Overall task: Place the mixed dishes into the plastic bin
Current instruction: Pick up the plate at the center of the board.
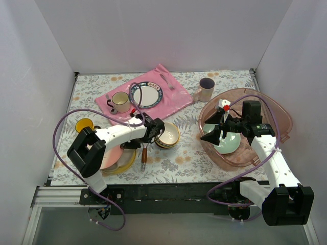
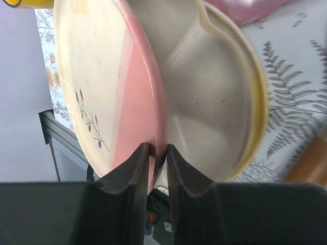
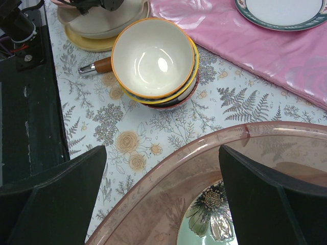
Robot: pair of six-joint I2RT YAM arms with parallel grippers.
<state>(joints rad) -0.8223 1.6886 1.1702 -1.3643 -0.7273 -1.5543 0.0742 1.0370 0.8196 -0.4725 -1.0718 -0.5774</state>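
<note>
**A:** Pink glaze was what the left gripper (image 2: pixel 156 150) had hold of. Its jaws were clamped on the rim of the pink plate (image 2: pixel 102 76), one finger above and one below.

**B:** Only the rim?

**A:** Yes, a thin bite at the edge. I judged that the plate's whole weight would hang out past the pinch, so on the lift it could swivel in the jaws or slide free.

**B:** What lay under it?

**A:** The divided plate (image 2: pixel 214 102), touching it. If the lower finger had caught that rim, the lift could have dragged it along or tipped it.

**B:** And further out?

**A:** The bowls (image 1: pixel 167 135) stood stacked just beside the gripper, between it and the bin (image 1: pixel 276 109). A brown-handled utensil (image 1: pixel 144 153) lay near them. A low carry toward the bin could have clipped the stack and toppled it.

**B:** Was the bin free?

**A:** No. The right gripper (image 3: pixel 162 153) hung over its near wall with its jaws wide apart, holding nothing. The mint plate (image 1: pixel 227 143) lay flat in the bin beneath it. If that arm hadn't moved off, the two arms might have met above the rim. A release from too high could also have chipped one plate against the other.
</note>
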